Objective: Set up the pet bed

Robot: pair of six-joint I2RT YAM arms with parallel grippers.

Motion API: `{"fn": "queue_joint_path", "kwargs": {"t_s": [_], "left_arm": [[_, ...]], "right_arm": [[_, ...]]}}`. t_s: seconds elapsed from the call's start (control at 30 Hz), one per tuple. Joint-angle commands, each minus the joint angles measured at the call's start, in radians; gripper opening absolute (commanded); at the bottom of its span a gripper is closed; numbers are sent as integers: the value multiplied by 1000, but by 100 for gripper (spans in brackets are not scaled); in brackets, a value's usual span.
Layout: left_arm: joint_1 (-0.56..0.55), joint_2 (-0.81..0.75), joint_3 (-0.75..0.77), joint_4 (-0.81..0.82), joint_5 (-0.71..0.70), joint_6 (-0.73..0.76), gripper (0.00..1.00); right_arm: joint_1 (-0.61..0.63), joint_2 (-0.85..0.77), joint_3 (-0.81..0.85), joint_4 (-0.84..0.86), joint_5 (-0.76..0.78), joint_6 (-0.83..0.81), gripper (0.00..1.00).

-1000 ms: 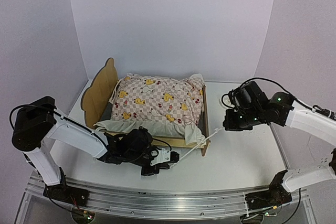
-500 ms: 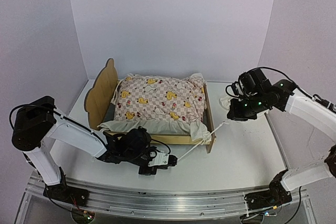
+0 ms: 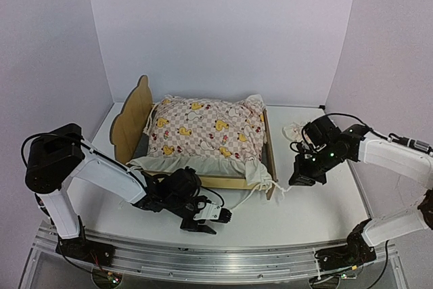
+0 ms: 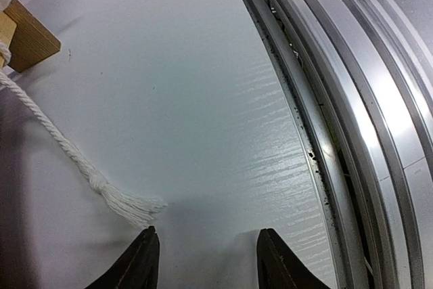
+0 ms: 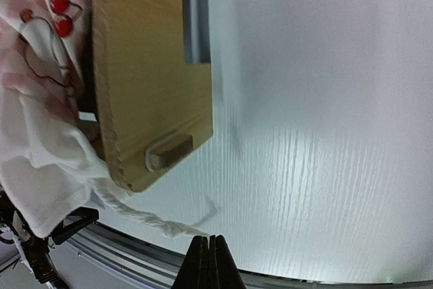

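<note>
The pet bed (image 3: 130, 121) is a light-wood frame with a bear-ear headboard on the left and its footboard (image 5: 149, 72) on the right. A pink checked duck quilt (image 3: 203, 130) lies puffed over it. A white cord (image 4: 64, 150) runs from the bed's near right corner and lies loose on the table, its tassel just ahead of my open left gripper (image 4: 206, 262), which holds nothing. In the top view the left gripper (image 3: 220, 218) sits in front of the bed. My right gripper (image 5: 208, 258) is low beside the footboard, shut, with the frayed end of a second cord (image 5: 135, 213) running into its tips.
A small cream pillow (image 3: 293, 128) lies on the table behind the right arm. The metal rail (image 4: 352, 99) along the table's near edge passes close to the left gripper. White walls enclose the back and both sides.
The left gripper has opened and dropped its cord, which now lies slack. The right gripper has come down and towards the footboard, and its cord has gone slack. The bed has turned slightly.
</note>
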Motion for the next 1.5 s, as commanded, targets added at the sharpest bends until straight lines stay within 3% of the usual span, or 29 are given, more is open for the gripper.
{"fn": "queue_joint_path", "kwargs": {"t_s": [0.0, 0.03, 0.1, 0.17, 0.23, 0.37, 0.6, 0.9, 1.13, 1.33, 1.47], "left_arm": [[1, -25, 39, 20, 27, 19, 53], [1, -37, 34, 13, 20, 20, 54], [2, -67, 27, -3, 14, 17, 57], [4, -114, 29, -39, 14, 19, 61], [5, -168, 43, -86, 17, 20, 65], [21, -292, 95, -215, -30, -15, 68], [178, -484, 207, -452, -122, -133, 70], [542, -644, 404, -437, -239, -332, 73], [733, -780, 308, -452, -273, -378, 74], [817, -843, 181, -483, -271, -415, 74], [823, -863, 131, -482, -225, -383, 73]], "right_arm": [[10, -42, -77, 30, -163, 143, 6], [10, -41, -101, 22, -177, 157, 13], [10, -25, -145, -18, -208, 178, 35], [10, -1, -146, -136, -145, 151, 53], [10, 6, -96, -294, 15, 125, 63], [10, -30, 83, -362, 217, 73, 67], [16, 43, 350, -253, 275, -61, 68], [16, 350, 554, -92, 297, -98, 59], [16, 523, 586, -39, 269, -82, 54], [15, 572, 556, -37, 357, -64, 29], [-1, 549, 503, -41, 448, -58, 23]]}}
